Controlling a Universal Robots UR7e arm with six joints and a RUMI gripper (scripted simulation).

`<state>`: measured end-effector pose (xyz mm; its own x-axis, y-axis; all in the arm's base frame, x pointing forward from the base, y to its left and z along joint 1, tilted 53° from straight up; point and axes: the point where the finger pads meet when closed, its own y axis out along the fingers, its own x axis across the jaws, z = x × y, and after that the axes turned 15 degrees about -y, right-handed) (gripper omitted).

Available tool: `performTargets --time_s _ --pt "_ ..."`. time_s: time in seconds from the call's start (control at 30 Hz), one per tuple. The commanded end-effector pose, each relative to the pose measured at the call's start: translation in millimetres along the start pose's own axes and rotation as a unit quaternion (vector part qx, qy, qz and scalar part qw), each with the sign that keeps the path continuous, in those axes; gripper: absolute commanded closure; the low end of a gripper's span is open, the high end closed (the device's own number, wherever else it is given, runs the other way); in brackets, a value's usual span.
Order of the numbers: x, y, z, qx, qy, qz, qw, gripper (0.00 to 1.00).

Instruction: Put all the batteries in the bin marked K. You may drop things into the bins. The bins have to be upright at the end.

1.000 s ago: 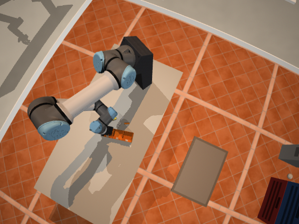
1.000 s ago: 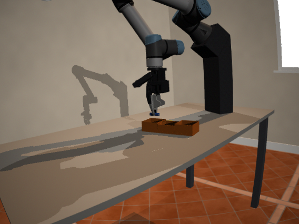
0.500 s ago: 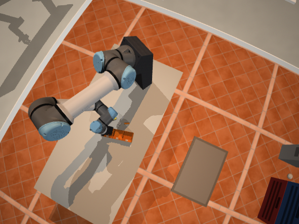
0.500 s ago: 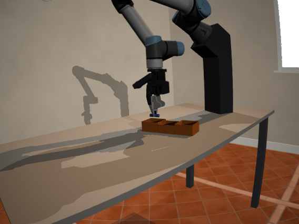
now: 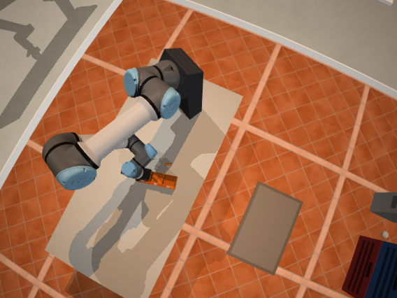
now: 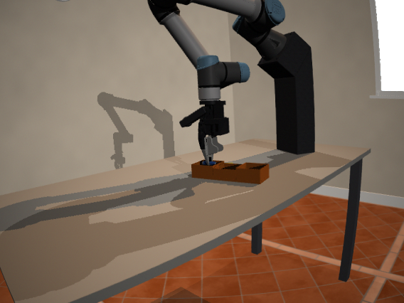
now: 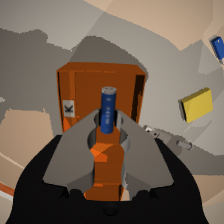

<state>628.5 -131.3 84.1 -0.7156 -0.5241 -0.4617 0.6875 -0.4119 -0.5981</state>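
Note:
My gripper (image 6: pixel 208 161) (image 7: pixel 107 110) points down and is shut on a blue battery (image 6: pixel 213 163) (image 7: pixel 107 102), which shows between the fingertips. The battery is over the opening of the orange bin marked K (image 6: pixel 202 171) (image 7: pixel 64 85), about at rim height in the exterior view. The K label (image 7: pixel 69 108) shows on the left in the wrist view. The bin stands upright at the end of a row of orange bins. In the top view the arm hides the fingers and most of this bin. No other battery can be clearly made out.
The middle bin (image 6: pixel 227 173) and far bin (image 5: pixel 170 181) (image 6: pixel 264 173) stand upright beside bin K. A yellow block (image 7: pixel 197 105), a blue object (image 7: pixel 218 48) and a grey metallic piece (image 7: pixel 167 136) lie on the table (image 5: pixel 196 140) (image 6: pixel 142 245), to the right in the wrist view.

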Motion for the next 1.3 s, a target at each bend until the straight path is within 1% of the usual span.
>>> performTargets --time_s 0.0,0.17,0.7,0.73,1.27 --pt "-0.6 10.7 0.2 0.0 0.0 0.001 1.0 1.0" --pt "-0.7 20.1 0.2 0.0 0.0 0.001 1.0 1.0" --pt "-1.1 20.1 0.2 0.0 0.0 0.001 1.0 1.0" --pt "-1.1 20.1 0.2 0.0 0.0 0.001 1.0 0.83" --pt "-1.1 20.1 0.2 0.0 0.0 0.001 1.0 0.83"
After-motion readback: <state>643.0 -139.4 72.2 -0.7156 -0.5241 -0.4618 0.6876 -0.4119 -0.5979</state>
